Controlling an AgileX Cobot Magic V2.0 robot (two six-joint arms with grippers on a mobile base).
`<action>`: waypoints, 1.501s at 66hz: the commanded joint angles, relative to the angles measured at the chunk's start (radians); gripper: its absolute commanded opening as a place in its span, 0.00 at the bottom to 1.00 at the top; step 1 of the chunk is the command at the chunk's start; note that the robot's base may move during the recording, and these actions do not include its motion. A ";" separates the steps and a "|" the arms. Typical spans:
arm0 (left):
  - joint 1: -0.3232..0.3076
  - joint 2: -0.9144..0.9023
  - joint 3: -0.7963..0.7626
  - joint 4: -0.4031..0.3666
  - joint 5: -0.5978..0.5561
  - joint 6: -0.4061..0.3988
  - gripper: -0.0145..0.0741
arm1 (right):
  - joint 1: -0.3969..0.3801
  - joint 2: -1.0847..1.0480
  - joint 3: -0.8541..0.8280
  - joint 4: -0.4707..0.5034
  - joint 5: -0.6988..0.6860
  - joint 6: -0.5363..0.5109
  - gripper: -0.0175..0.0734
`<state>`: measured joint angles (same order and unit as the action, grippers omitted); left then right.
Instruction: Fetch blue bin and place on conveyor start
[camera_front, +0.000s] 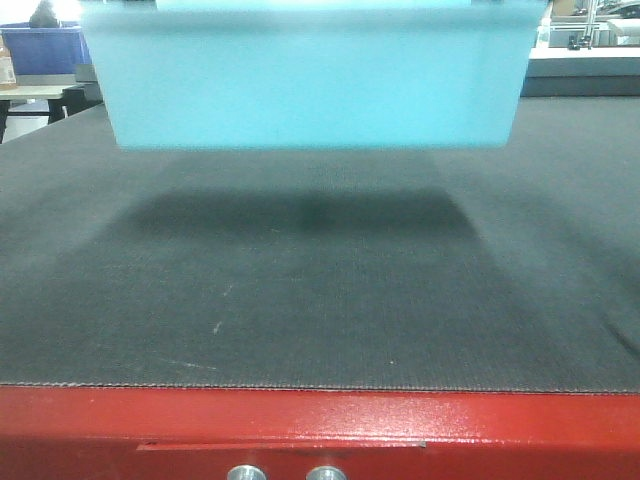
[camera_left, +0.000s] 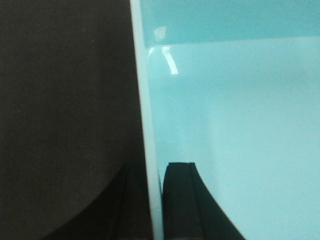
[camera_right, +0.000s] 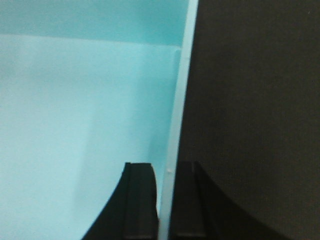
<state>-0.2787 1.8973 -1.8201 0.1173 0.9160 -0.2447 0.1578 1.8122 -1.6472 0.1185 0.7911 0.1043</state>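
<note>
The blue bin (camera_front: 310, 80), a pale cyan tub, hangs at the top of the front view, above the conveyor start's dark grey belt (camera_front: 320, 300). Its shadow lies on the belt below it. The red end frame (camera_front: 320, 425) with silver bolts (camera_front: 245, 472) runs along the near edge. In the left wrist view my left gripper (camera_left: 155, 167) is shut on the bin's left wall (camera_left: 145, 100), one finger inside and one outside. In the right wrist view my right gripper (camera_right: 164, 167) is shut on the right wall (camera_right: 177, 115) in the same way. Neither gripper shows in the front view.
A dark blue crate (camera_front: 45, 45) and a dark lump-shaped object are at the far back left, by a table (camera_front: 30, 90). A white-edged surface (camera_front: 580, 65) lies beyond the belt at the back right. The belt stretches wide on both sides of the bin.
</note>
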 joint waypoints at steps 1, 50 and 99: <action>0.006 0.035 -0.006 0.020 -0.050 0.007 0.04 | -0.005 0.038 -0.017 -0.017 -0.060 -0.017 0.05; 0.006 -0.045 -0.008 0.032 0.016 0.007 0.71 | -0.036 -0.025 -0.113 -0.060 0.025 -0.035 0.66; 0.044 -0.666 0.591 0.159 -0.236 -0.041 0.04 | -0.045 -0.547 0.440 -0.069 -0.220 -0.035 0.02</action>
<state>-0.2570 1.3008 -1.3144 0.2770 0.7669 -0.2538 0.1188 1.3282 -1.2944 0.0681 0.6774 0.0749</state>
